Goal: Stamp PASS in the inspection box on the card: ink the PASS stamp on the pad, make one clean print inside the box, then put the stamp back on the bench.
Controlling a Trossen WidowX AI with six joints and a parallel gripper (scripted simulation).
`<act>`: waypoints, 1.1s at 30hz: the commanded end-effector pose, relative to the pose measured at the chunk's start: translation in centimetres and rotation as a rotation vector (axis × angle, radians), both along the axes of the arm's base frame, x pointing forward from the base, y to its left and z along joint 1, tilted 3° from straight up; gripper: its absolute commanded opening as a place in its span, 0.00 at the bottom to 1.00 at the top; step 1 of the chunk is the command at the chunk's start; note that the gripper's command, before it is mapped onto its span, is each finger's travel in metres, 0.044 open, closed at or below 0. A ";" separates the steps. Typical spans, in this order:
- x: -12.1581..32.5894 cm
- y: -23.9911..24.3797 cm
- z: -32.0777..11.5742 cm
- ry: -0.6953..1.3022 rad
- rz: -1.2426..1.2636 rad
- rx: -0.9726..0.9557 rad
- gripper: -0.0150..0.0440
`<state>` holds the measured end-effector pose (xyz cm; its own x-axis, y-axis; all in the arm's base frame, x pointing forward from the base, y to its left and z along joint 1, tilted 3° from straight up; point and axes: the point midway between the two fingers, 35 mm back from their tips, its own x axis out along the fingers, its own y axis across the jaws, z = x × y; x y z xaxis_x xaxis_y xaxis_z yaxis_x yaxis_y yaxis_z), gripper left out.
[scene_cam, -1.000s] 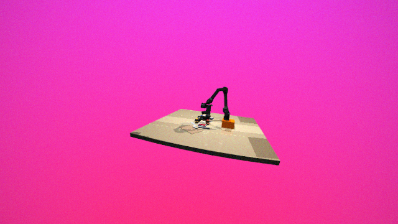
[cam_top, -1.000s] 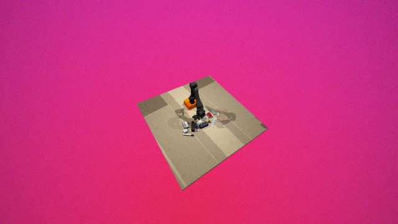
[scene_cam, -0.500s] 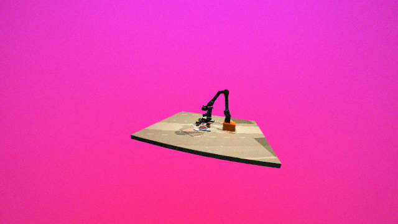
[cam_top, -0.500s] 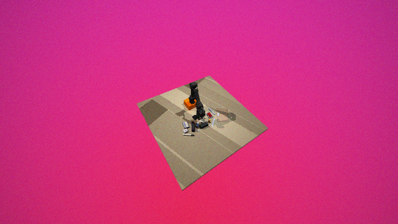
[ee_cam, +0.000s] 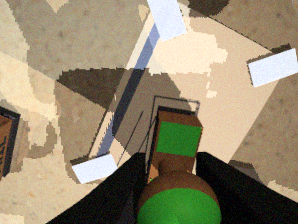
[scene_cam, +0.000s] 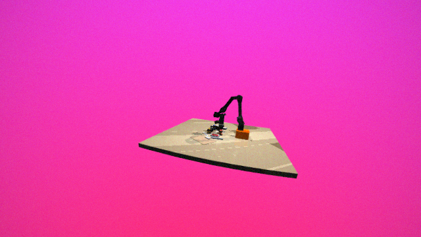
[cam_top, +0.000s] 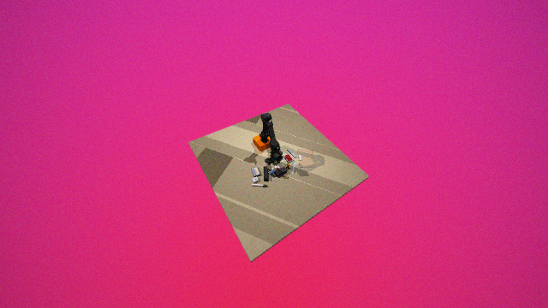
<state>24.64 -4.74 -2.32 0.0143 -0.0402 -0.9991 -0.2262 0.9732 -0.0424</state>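
Note:
My gripper [ee_cam: 170, 161] [cam_top: 273, 162] is shut on the brown stamp [ee_cam: 176, 167], which has a green patch on its block and a green-topped round knob. In the wrist view the stamp is over the inspection box [ee_cam: 176, 98], a thin dark outline on the cream card [ee_cam: 225, 117]. The stamp hides most of the box, and I cannot tell whether it touches the card or whether a print is under it. A small red pad [cam_top: 288, 158] [scene_cam: 215, 135] with a pale rim, perhaps the ink pad, lies beside the arm.
White blocks [ee_cam: 167, 19] [ee_cam: 273, 67] [ee_cam: 94, 168] lie at the card's edges. A dark-edged brown item [ee_cam: 5, 142] with lettering is at the wrist view's left edge. Dark block [cam_top: 266, 174], pale box [cam_top: 255, 171] and pen-like item [cam_top: 259, 186] lie nearby. The arm stands by an orange block [cam_top: 259, 143] [scene_cam: 242, 134].

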 end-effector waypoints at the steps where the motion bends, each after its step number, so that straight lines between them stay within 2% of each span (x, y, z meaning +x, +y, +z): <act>1: 0.1 0.0 0.3 -0.003 0.005 0.001 0.25; 33: 0.3 0.2 4.1 -0.004 0.005 0.002 0.25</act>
